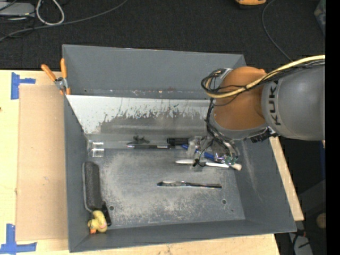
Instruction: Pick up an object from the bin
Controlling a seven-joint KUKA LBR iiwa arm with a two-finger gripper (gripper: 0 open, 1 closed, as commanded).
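From the camera above, my gripper [202, 154] is down inside the grey metal bin [159, 78], over the right part of its floor and not far from the foot of the back wall. The orange cover [239, 102] on my wrist sits above it, with a pale cable [289, 68] looping over the cover from the right. Directly under the gripper lies a white stick [212, 164] with a blue patch near its middle. It lies nearly level across the view, its right end poking out past my wrist. I count it as the thing nearest to me, and the gripper looks to be touching it or just above it. I cannot tell whether the gripper is open, closed or gripping the white stick, since the parts there overlap. The bin holds more than 5 other loose things, spread out and not heaped. A thin dark rod [189, 184] lies flat just in front of the white stick, apart from it. A slim black tool [154, 144] lies along the foot of the back wall, its right end close to my gripper. A small clear cup [96, 150] sits in the back left corner. A long black cylinder [92, 186] lies along the left wall, and a small yellow thing [97, 222] rests at its near end in the front left corner.
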